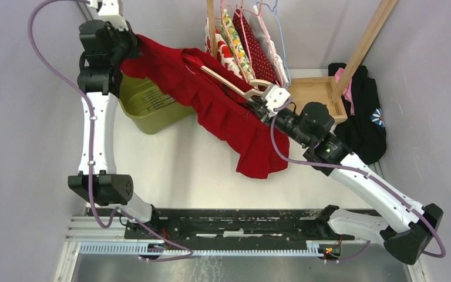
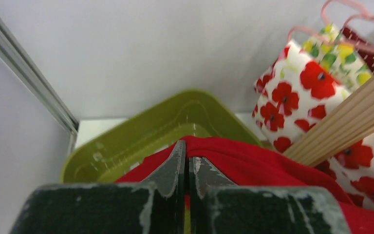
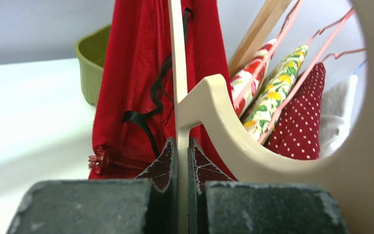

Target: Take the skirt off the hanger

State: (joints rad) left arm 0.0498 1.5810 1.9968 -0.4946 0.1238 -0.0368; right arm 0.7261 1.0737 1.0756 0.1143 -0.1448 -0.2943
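Left arm, right arm: white links, blk joints, purple cables.

No legible text or labels.

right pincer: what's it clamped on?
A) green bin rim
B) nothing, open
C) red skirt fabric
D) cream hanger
D: the right wrist view shows the right pincer shut on the flat edge of the cream hanger, while the red skirt is pinched by the left pincer.
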